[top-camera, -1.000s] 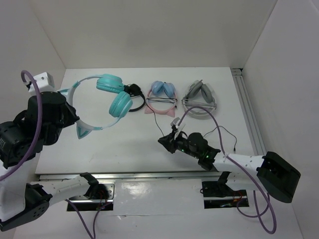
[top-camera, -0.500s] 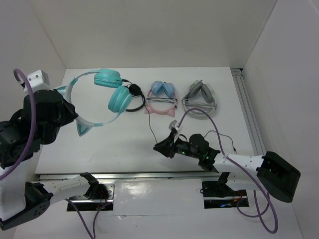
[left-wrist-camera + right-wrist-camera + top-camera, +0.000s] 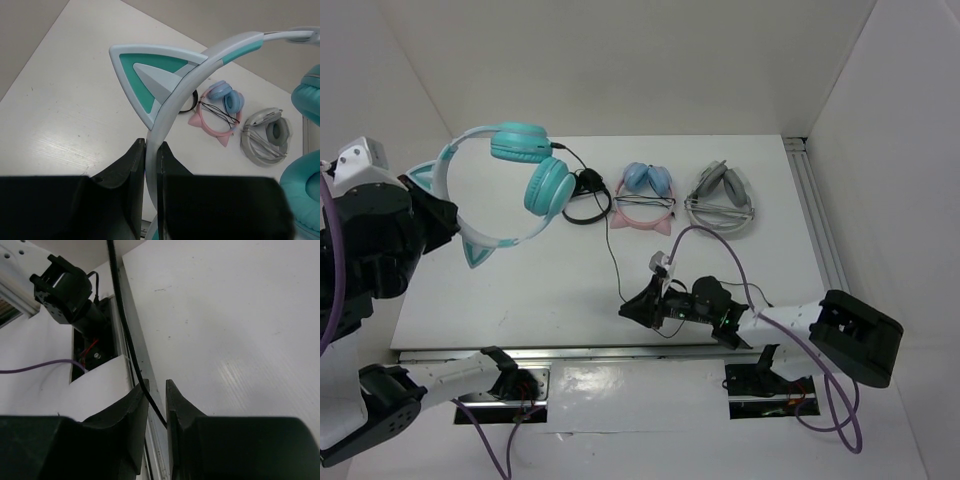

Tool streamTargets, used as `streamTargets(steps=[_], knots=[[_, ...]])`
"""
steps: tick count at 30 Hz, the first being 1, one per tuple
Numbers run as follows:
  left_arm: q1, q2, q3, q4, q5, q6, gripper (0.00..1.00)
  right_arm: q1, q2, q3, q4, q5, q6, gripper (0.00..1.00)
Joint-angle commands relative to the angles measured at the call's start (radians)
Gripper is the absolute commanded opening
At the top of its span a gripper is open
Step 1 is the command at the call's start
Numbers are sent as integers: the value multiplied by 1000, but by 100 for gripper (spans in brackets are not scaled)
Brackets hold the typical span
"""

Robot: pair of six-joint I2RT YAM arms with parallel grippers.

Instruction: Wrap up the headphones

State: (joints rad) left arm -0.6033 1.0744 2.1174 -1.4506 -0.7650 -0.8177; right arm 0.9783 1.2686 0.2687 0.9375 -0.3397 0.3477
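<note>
The teal headphones hang in the air over the table's left side. My left gripper is shut on their pale headband, just below a cat ear; the jaws pinch the band. The thin black cable runs from the upper cup through a loop near the table's back, then down to my right gripper at the near table edge. In the right wrist view the cable passes between the jaws of that gripper, which are closed to a narrow gap around it.
A pink cat-eared pair with blue cups and a grey pair lie at the back middle; both show in the left wrist view, pink and grey. A metal rail borders the right side.
My left arm has lifted the headphones up. My right gripper has moved toward the near edge and a little left, taking the cable with it.
</note>
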Motion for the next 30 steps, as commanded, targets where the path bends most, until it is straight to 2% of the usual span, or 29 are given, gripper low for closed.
streamTargets(steps=[1,2,6,7,8,9,10,11,13,14,15,17,20,21,22,24,27,28,30], knots=[[5,7,7,84,-26,-54,0,42,23,-3,152,-19,13,24],[5,7,7,84,-42,-54,0,51,23,-3,152,-19,13,18],[5,18,-40,84,-131,-72,0,108,14,24,98,57,13,9],[5,27,-49,84,-155,-72,0,126,5,38,57,94,4,5],[5,27,-69,84,-175,-72,0,150,-17,55,-66,152,4,1],[5,42,-80,84,-209,-72,0,225,-29,105,-151,351,4,0],[5,57,-95,84,-224,-72,0,268,-55,134,-321,472,4,0],[5,58,-132,84,-238,-72,0,357,-67,170,-418,715,29,0],[5,73,-189,119,-249,-54,0,427,-92,292,-602,887,57,0],[5,73,-227,152,-249,-29,0,453,-116,335,-770,940,57,0],[5,73,-316,192,-249,3,0,494,-126,380,-851,1025,71,0],[14,49,-446,334,-186,165,0,540,-138,571,-1070,1074,45,0],[14,15,-554,445,-119,267,0,580,-126,737,-1285,1088,-5,0],[14,1,-610,505,-96,297,0,595,-103,792,-1418,1099,-28,0],[14,-22,-632,519,-65,320,0,632,-92,899,-1481,1120,-62,0],[5,-50,-677,559,-18,365,0,664,-68,995,-1633,1142,-107,0],[-22,-112,-784,648,130,472,0,685,-58,1127,-1747,1102,-248,0],[-23,-128,-801,685,230,518,0,685,-58,1151,-1764,1069,-310,0],[-48,-177,-842,737,335,571,0,685,-48,1204,-1795,1041,-363,0]])
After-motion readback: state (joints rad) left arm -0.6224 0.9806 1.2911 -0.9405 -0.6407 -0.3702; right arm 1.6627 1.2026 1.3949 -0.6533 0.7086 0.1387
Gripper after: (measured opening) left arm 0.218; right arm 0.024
